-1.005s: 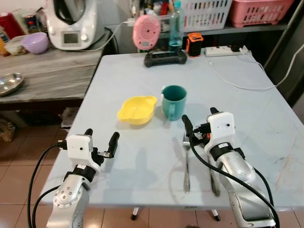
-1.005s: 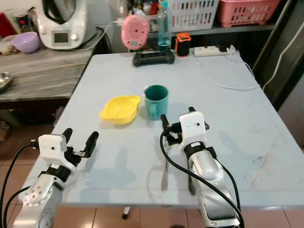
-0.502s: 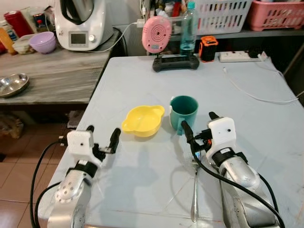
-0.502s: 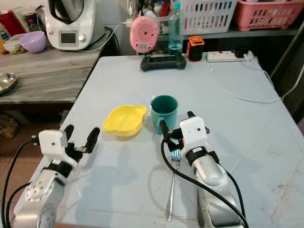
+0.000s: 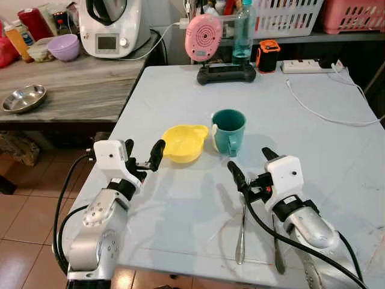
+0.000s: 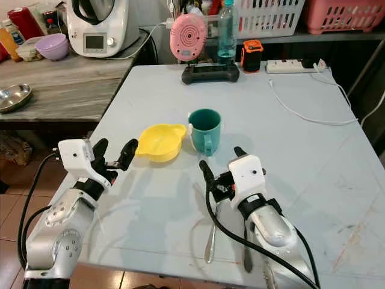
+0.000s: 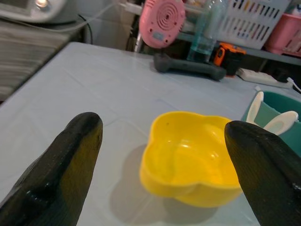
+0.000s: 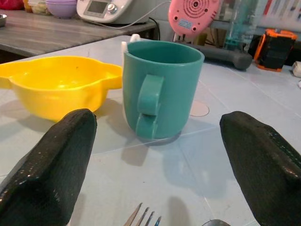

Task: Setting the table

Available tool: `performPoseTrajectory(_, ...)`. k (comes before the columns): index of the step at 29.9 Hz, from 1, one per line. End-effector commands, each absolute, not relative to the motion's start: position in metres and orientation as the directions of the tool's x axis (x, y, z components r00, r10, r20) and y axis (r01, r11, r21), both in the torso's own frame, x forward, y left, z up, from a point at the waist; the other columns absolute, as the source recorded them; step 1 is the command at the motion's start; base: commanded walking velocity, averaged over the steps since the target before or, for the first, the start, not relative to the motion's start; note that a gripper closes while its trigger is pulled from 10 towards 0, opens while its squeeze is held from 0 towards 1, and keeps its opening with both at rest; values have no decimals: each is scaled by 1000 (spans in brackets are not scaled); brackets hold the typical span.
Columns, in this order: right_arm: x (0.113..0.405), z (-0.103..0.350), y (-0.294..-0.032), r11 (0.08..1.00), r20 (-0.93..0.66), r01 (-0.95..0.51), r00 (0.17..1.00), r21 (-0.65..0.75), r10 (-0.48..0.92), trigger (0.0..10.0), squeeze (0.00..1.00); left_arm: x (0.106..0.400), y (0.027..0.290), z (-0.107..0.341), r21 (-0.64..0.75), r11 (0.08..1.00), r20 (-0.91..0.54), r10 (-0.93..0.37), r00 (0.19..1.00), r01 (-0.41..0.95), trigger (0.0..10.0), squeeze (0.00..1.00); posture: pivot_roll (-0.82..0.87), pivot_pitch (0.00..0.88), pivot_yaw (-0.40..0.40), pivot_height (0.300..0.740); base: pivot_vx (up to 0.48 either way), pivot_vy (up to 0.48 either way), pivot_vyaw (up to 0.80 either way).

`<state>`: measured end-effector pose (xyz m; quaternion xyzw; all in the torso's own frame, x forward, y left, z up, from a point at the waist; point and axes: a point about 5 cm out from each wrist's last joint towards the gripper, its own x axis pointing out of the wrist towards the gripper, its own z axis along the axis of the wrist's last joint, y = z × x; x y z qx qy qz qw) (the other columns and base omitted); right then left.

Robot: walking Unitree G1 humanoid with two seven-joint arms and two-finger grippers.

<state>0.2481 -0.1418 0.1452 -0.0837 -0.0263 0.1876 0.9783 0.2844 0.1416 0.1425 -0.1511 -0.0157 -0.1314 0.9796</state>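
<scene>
Both grippers hover over the table point(image 5: 180, 84), fingers spread apart and empty — the left gripper point(image 5: 143, 155) just short of the yellow bowl point(image 5: 183, 142), the right gripper point(image 5: 251, 166) facing the green mug point(image 5: 228, 129), fork point(image 5: 241, 223) below it.

The two head cameras are looking forward and down across the pale blue table point(image 5: 180, 90). Each wrist camera is peering low and close along its own black fingers. All views are sharing the yellow plastic bowl point(image 7: 188, 160) and the teal handled mug point(image 8: 160, 87).
</scene>
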Motion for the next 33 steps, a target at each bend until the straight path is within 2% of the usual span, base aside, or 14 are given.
performPoseTrajectory(1, 245, 149, -138, 909, 30, -383, 919, -166, 393, 10000, 0, 287, 146, 140, -300, 921, 42, -247, 968, 248, 10000, 0, -162, 129, 135, 740, 0, 0, 0)
performPoseTrajectory(5, 239, 151, -136, 903, 25, -401, 912, -153, 409, 10000, 0, 297, 141, 132, -359, 898, -49, -289, 956, 254, 10000, 0, -173, 132, 146, 740, 0, 0, 0)
performPoseTrajectory(13, 236, 151, -134, 897, 20, -416, 906, -151, 424, 10000, 0, 311, 145, 132, -381, 896, -91, -282, 955, 228, 10000, 0, -183, 136, 163, 740, 0, 0, 0)
performPoseTrajectory(24, 234, 151, -129, 888, 14, -433, 898, -155, 441, 10000, 0, 323, 146, 134, -499, 845, -176, -317, 932, 193, 10000, 0, -181, 135, 166, 740, 0, 0, 0)
performPoseTrajectory(26, 234, 151, -128, 887, 13, -435, 897, -155, 442, 10000, 0, 323, 146, 132, -508, 841, -205, -326, 923, 185, 7098, 0, -178, 133, 167, 740, 0, 0, 0)
performPoseTrajectory(27, 234, 151, -128, 887, 13, -435, 897, -155, 442, 10000, 0, 323, 146, 132, -508, 841, -205, -326, 923, 185, 7098, 0, -178, 133, 167, 740, 0, 0, 0)
performPoseTrajectory(28, 234, 151, -127, 886, 13, -437, 896, -154, 444, 10000, 0, 323, 147, 131, -512, 841, -222, -328, 918, 176, 2078, 0, -176, 132, 167, 740, 0, 0, 0)
performPoseTrajectory(29, 234, 151, -127, 886, 12, -438, 895, -154, 445, 10000, 0, 323, 147, 131, -515, 840, -227, -327, 917, 172, 2078, 0, -176, 132, 167, 740, 0, 0, 0)
performPoseTrajectory(30, 234, 151, -127, 885, 12, -439, 895, -154, 446, 10000, 0, 323, 147, 131, -520, 838, -233, -325, 917, 165, 627, 0, -174, 133, 167, 740, 0, 0, 0)
performPoseTrajectory(31, 234, 151, -127, 884, 10, -442, 893, -153, 449, 10000, 0, 322, 148, 130, -527, 834, -235, -327, 915, 163, 0, 0, -174, 133, 168, 740, 0, 0, 0)
performPoseTrajectory(33, 234, 150, -126, 880, 8, -451, 889, -149, 457, 10000, 0, 322, 148, 130, -535, 830, -243, -327, 913, 155, 0, 0, -172, 133, 168, 740, 0, 0, 0)
